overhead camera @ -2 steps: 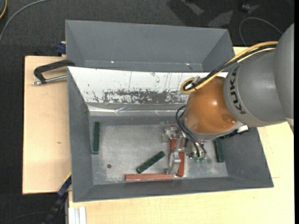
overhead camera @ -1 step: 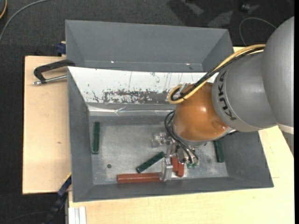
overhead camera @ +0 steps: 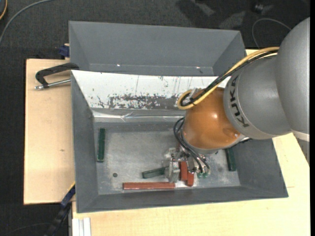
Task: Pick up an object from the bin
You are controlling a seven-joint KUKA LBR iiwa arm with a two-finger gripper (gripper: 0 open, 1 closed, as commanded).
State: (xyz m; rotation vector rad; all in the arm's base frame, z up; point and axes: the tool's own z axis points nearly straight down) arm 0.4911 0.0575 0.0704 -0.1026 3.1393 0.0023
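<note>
Nearest, a long red-brown stick (overhead camera: 147, 185) lies by the front wall of the bin (overhead camera: 147, 45). Just behind it, my pincer (overhead camera: 181, 170) is down at a short red piece (overhead camera: 186, 177) and a dark green one (overhead camera: 155, 172). I cannot tell whether it is clenched or released. Nothing is lifted yet.

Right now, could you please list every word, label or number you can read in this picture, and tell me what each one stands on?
"KUKA": on the grey arm segment above the orange wrist cover, with the letters running sideways.
The dark specks on the bin's back wall are marks, not letters.
There is no readable text on the reddish-brown bar or the green bar.
</note>
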